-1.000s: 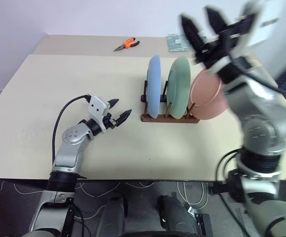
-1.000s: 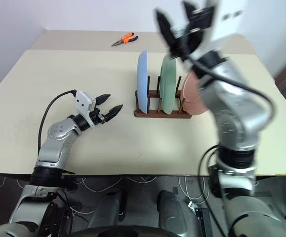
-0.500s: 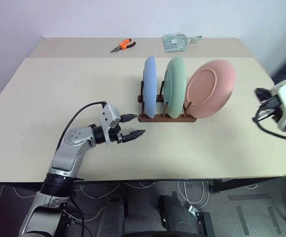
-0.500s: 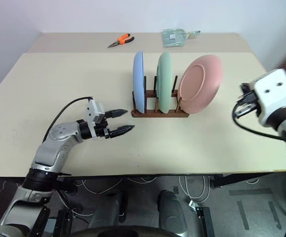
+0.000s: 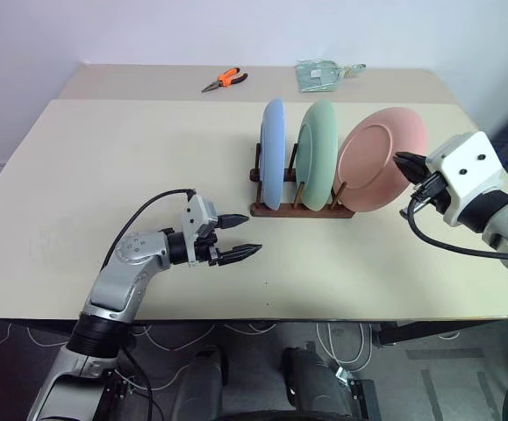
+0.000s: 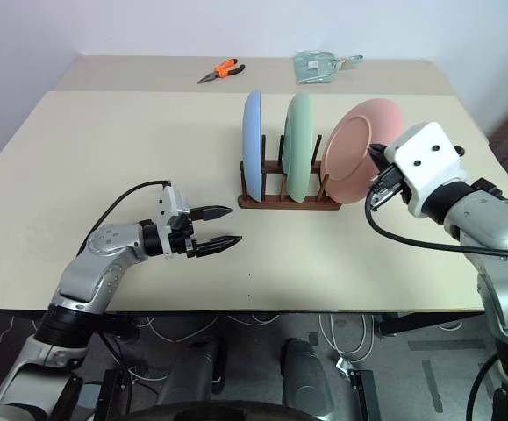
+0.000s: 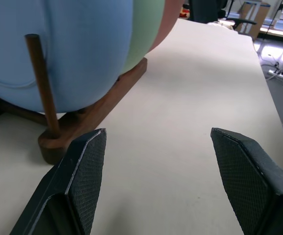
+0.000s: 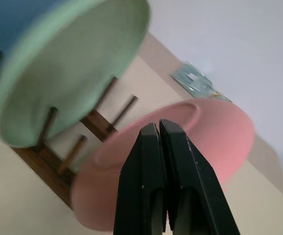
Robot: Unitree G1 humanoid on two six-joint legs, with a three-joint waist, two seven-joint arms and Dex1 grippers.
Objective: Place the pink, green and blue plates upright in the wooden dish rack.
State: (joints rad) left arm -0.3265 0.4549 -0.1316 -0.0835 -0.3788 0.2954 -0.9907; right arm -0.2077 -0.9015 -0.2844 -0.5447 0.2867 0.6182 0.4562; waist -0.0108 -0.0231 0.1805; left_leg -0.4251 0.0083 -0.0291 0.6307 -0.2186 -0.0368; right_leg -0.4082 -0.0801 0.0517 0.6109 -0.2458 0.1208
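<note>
The wooden dish rack (image 5: 302, 209) stands at mid-table and holds all three plates on edge. The blue plate (image 5: 273, 153) is at its left end, the green plate (image 5: 318, 153) in the middle. The pink plate (image 5: 378, 171) leans to the right at the right end. My right gripper (image 5: 404, 163) is shut and empty, level with the pink plate's right rim and pointing at it (image 8: 214, 132); whether it touches is unclear. My left gripper (image 5: 252, 235) is open and empty low over the table, just left of and nearer than the rack (image 7: 92, 115).
Orange-handled pliers (image 5: 225, 80) and a clear plastic packet (image 5: 322, 74) lie on the far table section. The table's near edge (image 5: 262, 317) runs just below my left gripper. Bare tabletop stretches left of the rack.
My right arm has come down from above the rack to the pink plate's right side, and its fingers have shut. My left gripper has shifted right and turned to point right, past the rack's near side.
</note>
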